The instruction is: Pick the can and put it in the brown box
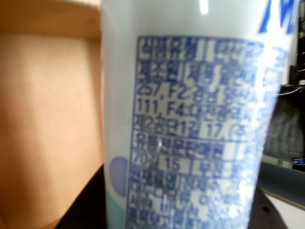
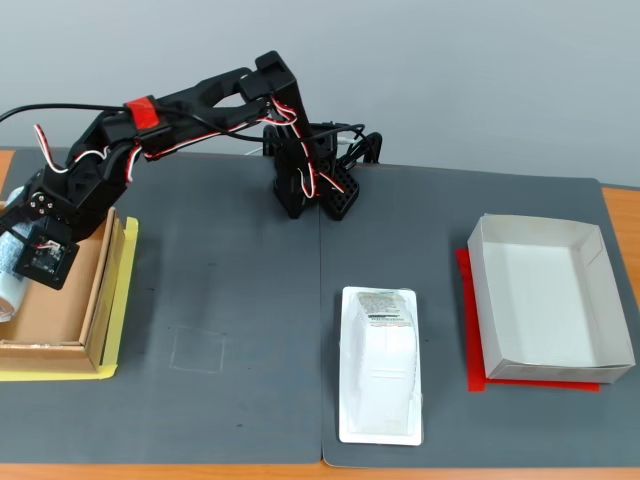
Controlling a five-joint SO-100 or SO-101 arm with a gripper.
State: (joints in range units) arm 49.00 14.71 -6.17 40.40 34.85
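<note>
The can fills the wrist view, white with blue print, and the tan inside of the brown box lies behind it on the left. In the fixed view the arm reaches to the far left. My gripper is shut on the can and holds it over the left part of the brown box. The can is partly cut off by the frame edge. I cannot tell whether it touches the box floor. A black finger shows at the bottom of the wrist view.
A white blister package lies mid-table on the dark mat. A white paper box sits on a red sheet at the right. The arm's base stands at the back. A yellow sheet lies under the brown box.
</note>
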